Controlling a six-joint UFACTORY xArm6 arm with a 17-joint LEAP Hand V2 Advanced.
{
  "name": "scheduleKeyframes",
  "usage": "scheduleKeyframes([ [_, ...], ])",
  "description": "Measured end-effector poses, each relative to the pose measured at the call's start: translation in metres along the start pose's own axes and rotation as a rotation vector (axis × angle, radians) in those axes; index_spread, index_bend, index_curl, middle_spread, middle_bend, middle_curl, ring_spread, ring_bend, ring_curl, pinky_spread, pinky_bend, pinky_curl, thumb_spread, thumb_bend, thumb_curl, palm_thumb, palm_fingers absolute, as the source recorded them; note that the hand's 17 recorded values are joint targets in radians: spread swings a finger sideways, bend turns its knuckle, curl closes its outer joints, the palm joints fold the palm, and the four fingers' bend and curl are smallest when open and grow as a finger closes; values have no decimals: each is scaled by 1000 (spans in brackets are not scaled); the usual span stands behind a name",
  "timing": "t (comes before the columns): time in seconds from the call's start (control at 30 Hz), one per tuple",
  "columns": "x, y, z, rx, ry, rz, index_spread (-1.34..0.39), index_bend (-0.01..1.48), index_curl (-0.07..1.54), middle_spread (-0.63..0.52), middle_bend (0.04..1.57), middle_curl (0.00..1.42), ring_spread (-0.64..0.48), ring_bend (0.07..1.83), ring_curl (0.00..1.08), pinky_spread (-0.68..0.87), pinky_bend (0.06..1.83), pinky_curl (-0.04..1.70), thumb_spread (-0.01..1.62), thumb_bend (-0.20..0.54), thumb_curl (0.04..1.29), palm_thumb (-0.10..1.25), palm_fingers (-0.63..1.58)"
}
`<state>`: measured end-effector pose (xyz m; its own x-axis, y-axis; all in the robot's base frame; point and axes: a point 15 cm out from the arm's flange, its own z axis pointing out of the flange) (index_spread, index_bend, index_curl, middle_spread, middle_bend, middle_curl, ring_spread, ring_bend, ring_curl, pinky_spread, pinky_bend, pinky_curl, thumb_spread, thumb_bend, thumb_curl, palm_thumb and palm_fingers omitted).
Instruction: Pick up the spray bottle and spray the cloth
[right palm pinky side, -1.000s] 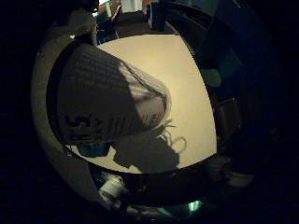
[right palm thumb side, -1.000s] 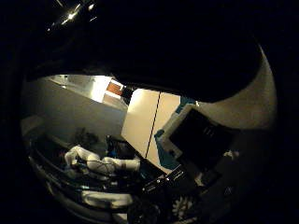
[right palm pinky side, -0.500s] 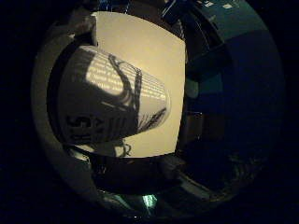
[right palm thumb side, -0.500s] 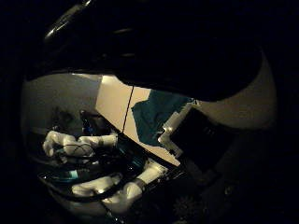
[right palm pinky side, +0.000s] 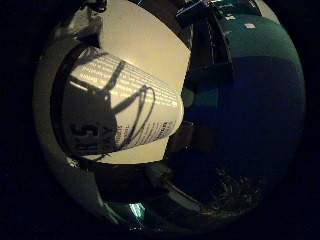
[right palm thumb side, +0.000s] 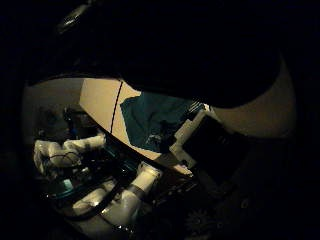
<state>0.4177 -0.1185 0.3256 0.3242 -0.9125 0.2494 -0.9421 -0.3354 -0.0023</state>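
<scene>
little finger side palm view: bottle (right palm pinky side: 120, 110) fills the palm, fingers (right palm thumb side: 200, 145) curled round it; bare worktop (right palm thumb side: 100, 100) beyond.

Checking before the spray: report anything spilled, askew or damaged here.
Nothing stands out. The spray bottle sits close against the palm, its white printed body unbroken. The teal cloth lies on the pale table, a little rumpled, with no spill showing.

One bottle (right palm pinky side: 120, 112) is filling the little finger side view close to the palm. One teal cloth (right palm thumb side: 150, 120) is lying on one pale table (right palm thumb side: 100, 102).
</scene>
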Motion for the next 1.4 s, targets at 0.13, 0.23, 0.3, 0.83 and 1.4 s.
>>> scheduleKeyframes([
  [0.13, -11, 2, 12, -44, 35, -15, -249, 1089, 963, -166, 1303, 960, -267, 1304, 945, -193, 1381, 904, 863, -16, 797, 1055, 1099],
  [0.23, -24, -6, 10, -44, 55, -34, -249, 1089, 963, -166, 1302, 960, -265, 1306, 942, -193, 1380, 904, 864, -16, 798, 1055, 1099],
  [0.3, -32, -12, 8, -42, 70, -50, -249, 1088, 963, -166, 1302, 960, -265, 1307, 940, -193, 1380, 905, 864, -16, 798, 1055, 1099],
  [0.83, -41, -18, 18, -71, 88, -57, -249, 1090, 963, -166, 1303, 960, -266, 1306, 942, -194, 1379, 908, 868, -16, 788, 1050, 1097],
  [1.4, -40, -17, 16, -71, 87, -58, -249, 1088, 964, -166, 1301, 961, -268, 1301, 947, -189, 1389, 892, 868, -16, 785, 1051, 1099],
])
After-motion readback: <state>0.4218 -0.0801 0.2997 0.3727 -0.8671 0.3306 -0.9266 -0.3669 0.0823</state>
